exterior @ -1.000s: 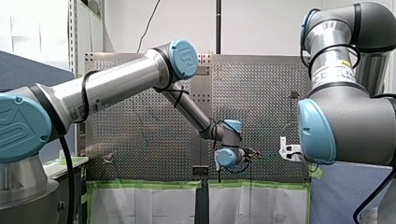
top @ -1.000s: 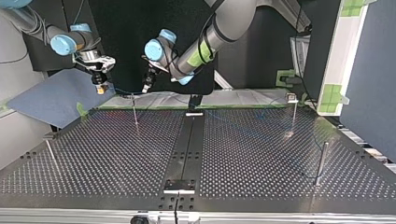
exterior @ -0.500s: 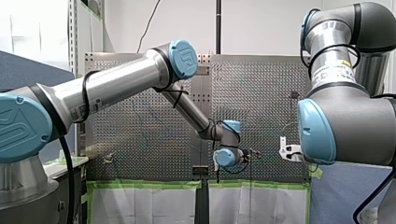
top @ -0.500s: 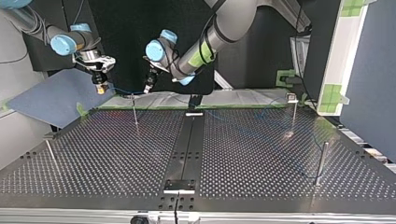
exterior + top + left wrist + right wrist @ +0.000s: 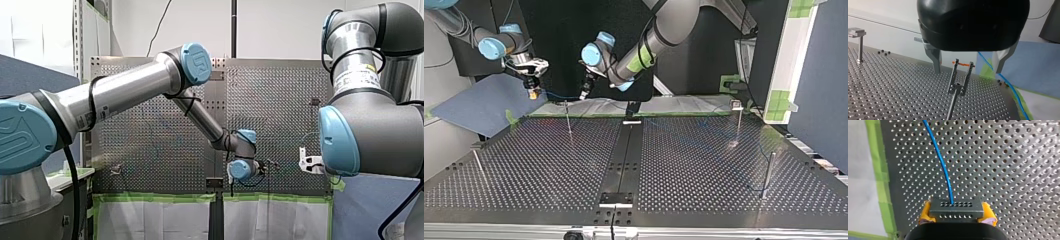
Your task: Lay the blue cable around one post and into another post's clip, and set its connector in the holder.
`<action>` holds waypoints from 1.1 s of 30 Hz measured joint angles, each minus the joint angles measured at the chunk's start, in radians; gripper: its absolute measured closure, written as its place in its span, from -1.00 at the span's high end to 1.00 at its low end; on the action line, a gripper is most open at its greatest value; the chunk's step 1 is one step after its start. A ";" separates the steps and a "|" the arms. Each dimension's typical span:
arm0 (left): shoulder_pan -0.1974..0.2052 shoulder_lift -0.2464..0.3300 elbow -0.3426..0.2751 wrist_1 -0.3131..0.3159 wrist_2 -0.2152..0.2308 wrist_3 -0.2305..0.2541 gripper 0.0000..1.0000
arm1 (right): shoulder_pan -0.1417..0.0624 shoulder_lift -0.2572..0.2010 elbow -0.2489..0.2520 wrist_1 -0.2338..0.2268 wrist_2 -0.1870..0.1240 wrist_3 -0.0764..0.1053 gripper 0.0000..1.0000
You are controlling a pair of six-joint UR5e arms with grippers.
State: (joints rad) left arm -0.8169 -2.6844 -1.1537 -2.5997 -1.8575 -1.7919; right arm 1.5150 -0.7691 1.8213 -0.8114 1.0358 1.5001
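Note:
In the right wrist view my right gripper (image 5: pixel 956 215) has its yellow pads (image 5: pixel 926 216) shut on a dark connector (image 5: pixel 956 208). The blue cable (image 5: pixel 941 162) leaves the connector and runs ahead over the perforated plate. At the top view's far left, my right gripper (image 5: pixel 532 93) hangs over the table's far edge. From it the cable (image 5: pixel 556 96) stretches toward my left gripper (image 5: pixel 585 93). In the left wrist view my left gripper (image 5: pixel 967 71) is open, its metal fingers (image 5: pixel 935 60) clear of a clip post (image 5: pixel 960 80) with an orange crossbar. The cable (image 5: pixel 1010 87) passes beside one finger, not gripped.
Other thin posts stand at the top view's left (image 5: pixel 479 167), far right (image 5: pixel 738 117) and near right (image 5: pixel 768 175). A small black and white block (image 5: pixel 632 120) sits on the centre strip at the far edge, another (image 5: pixel 615 199) at the near edge. Green tape (image 5: pixel 881 182) lines the plate's border.
My left gripper has shifted slightly toward the top view's right, backing away from the clip post. My right gripper has barely moved and keeps its hold on the connector.

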 joint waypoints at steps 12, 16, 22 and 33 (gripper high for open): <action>-0.002 0.001 -0.012 -0.051 -0.024 0.005 1.00 | -0.006 -0.007 0.030 0.098 -0.007 -0.103 -1.00; 0.006 0.001 -0.035 -0.077 -0.045 0.004 1.00 | -0.015 -0.030 0.052 0.097 -0.014 -0.132 -1.00; 0.020 0.001 -0.086 -0.081 -0.025 0.004 1.00 | -0.024 -0.075 0.079 0.087 -0.012 -0.125 -1.00; 0.044 0.000 -0.100 -0.030 0.002 -0.016 1.00 | -0.022 -0.114 0.088 0.090 -0.023 -0.124 -1.00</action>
State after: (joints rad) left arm -0.7733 -2.6847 -1.2538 -2.6295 -1.8554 -1.8083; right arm 1.4927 -0.8832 1.9093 -0.7215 1.0126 1.3758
